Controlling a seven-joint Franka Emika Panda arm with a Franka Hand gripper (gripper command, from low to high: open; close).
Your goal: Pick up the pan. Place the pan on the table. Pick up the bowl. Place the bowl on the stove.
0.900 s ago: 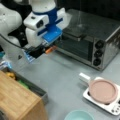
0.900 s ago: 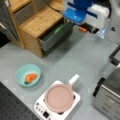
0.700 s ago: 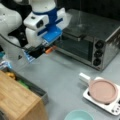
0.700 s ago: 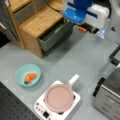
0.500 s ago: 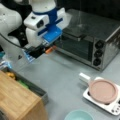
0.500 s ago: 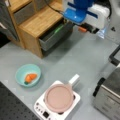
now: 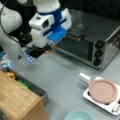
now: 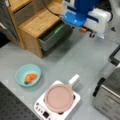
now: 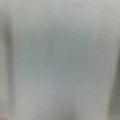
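Though well apart from end effector [image 7: 40, 51]; pan [image 7: 103, 91] atop stove [image 7: 113, 108]

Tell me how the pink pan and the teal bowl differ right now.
The round salmon-pink pan sits on the small white stove; the round light-teal bowl sits on the grey table. The pan has a stubby white handle; the bowl has none. The pan looks empty; the bowl holds an orange item. Both are round, and neither is near the pincer.
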